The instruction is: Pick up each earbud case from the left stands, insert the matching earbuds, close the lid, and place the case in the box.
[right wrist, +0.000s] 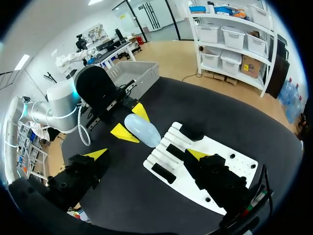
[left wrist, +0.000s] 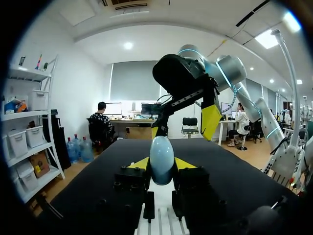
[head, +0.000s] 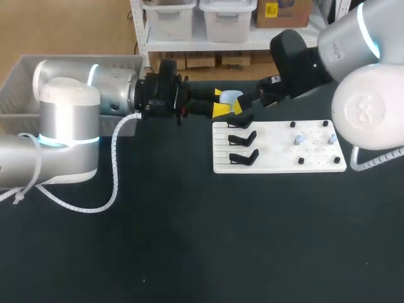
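My left gripper [head: 222, 103] holds a pale blue earbud case [head: 231, 98] in the air just beyond the far left corner of the white board [head: 278, 161], shut on it from both sides. In the left wrist view the closed case [left wrist: 161, 157] stands between the yellow tips. My right gripper [head: 252, 102] hangs open just to the right of the case, apart from it [left wrist: 183, 126]. Seen from the right wrist, the case [right wrist: 142, 129] lies ahead of my open right gripper [right wrist: 146, 155]. Three black stands [head: 243, 137] on the board are bare. Small pale earbuds [head: 299, 139] sit on the board's right half.
A grey box [head: 19, 82] stands at the table's far left, behind my left arm; it also shows in the right wrist view [right wrist: 134, 73]. Black pegs dot the board's right half [head: 302, 161]. Dark tabletop stretches in front of the board.
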